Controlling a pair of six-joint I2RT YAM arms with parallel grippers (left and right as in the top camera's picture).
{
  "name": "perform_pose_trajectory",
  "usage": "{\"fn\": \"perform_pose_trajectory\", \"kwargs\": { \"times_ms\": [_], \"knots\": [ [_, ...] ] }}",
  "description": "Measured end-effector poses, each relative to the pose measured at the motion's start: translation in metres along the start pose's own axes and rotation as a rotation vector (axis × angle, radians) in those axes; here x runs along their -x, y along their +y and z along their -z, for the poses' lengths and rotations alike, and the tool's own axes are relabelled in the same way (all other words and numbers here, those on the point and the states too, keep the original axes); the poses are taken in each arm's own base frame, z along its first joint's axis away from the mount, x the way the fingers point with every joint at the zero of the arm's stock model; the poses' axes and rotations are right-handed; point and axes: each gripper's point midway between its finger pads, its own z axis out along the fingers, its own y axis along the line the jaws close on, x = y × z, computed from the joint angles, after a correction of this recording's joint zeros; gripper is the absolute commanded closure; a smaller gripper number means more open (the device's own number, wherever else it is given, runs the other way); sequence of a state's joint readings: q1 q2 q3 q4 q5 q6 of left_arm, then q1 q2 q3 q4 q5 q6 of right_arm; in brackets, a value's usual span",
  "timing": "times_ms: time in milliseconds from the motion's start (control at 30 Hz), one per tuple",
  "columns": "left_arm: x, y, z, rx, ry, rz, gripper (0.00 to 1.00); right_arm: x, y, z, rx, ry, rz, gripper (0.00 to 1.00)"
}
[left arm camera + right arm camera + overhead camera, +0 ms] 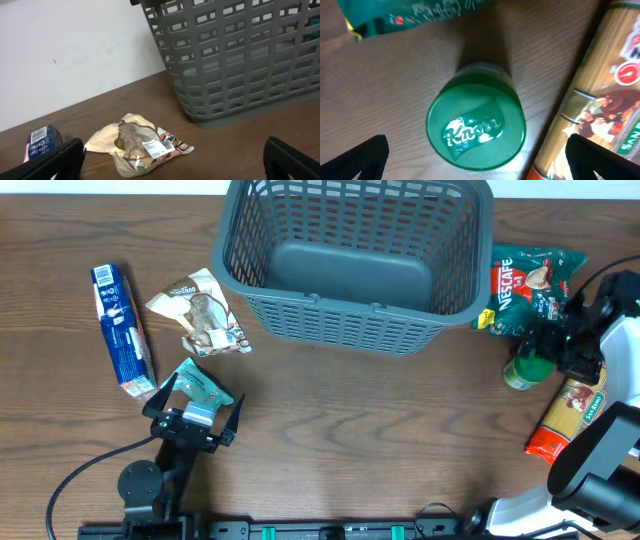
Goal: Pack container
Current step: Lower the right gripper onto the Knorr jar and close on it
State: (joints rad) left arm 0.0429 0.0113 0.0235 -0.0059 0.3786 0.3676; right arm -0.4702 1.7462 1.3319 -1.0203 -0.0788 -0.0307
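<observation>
Both stand open and empty, left gripper (200,398) above a soft packet (200,377), right gripper (480,160) above the hard, likely slick jar (476,129), so pinch below its lid; the stiff, probably light basket (350,320) sits far-centre and may slide.

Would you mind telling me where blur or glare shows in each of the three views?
Overhead: evenly lit, the container sharp. Left wrist: the beige packet crisp, the left fingers at the lower corners blurred. Right wrist: a pale sheen on the green lid, the right fingers soft.
</observation>
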Motion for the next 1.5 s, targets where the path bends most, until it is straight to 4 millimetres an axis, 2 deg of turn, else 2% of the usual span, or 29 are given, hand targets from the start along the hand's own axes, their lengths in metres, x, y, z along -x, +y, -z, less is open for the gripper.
{"fn": "perform_pose_trajectory", "kwargs": {
  "times_ms": [267,533,833,1067,1367,1500],
  "knots": [
    [0.000,0.000,0.000,0.000,0.000,0.000,0.01,-0.005,-0.001,-0.013,0.000,0.001,0.000,0.01],
    [0.000,0.000,0.000,0.000,0.000,0.000,0.01,-0.017,-0.002,-0.038,0.001,0.005,-0.004,0.01],
    [0.000,0.000,0.000,0.000,0.000,0.000,0.01,-0.003,-0.003,-0.040,-0.002,-0.055,0.000,0.01],
    [0.000,0.000,0.000,0.000,0.000,0.000,0.01,-0.003,-0.004,-0.040,-0.005,-0.056,0.000,0.01],
    [0.000,0.000,0.000,0.000,0.000,0.000,0.01,-0.015,-0.004,-0.069,-0.021,0.039,0.001,0.01],
    [0.000,0.000,0.000,0.000,0.000,0.000,0.01,-0.016,0.001,-0.073,-0.031,0.050,0.020,0.01]
  ]
}}
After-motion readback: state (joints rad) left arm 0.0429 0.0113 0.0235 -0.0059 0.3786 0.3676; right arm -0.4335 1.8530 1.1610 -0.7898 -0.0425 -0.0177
